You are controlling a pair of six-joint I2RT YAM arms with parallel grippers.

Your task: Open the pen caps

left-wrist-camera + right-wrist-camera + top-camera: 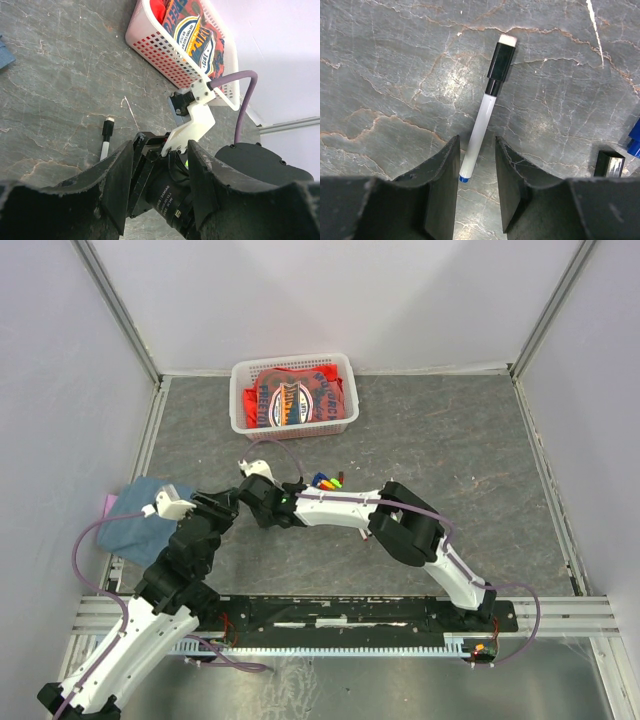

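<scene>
In the right wrist view a pen (481, 125) with a white barrel lies on the grey table, its black pen cap (500, 64) on the far end and a blue plug at the near end. My right gripper (476, 152) is open, its fingers either side of the barrel's near end with gaps showing. A loose black cap (609, 164) lies at the right. My left gripper (156, 175) is open and empty, close to the left of the right arm's wrist; the same pen (105, 139) shows to its left. Several coloured pens (327, 481) lie in a cluster behind the right arm.
A white basket (293, 426) holding a red and orange packet stands at the back and shows in the left wrist view (165, 60). A blue cloth (138, 515) lies at the left edge. My two grippers (228, 504) (250, 483) are close together left of centre.
</scene>
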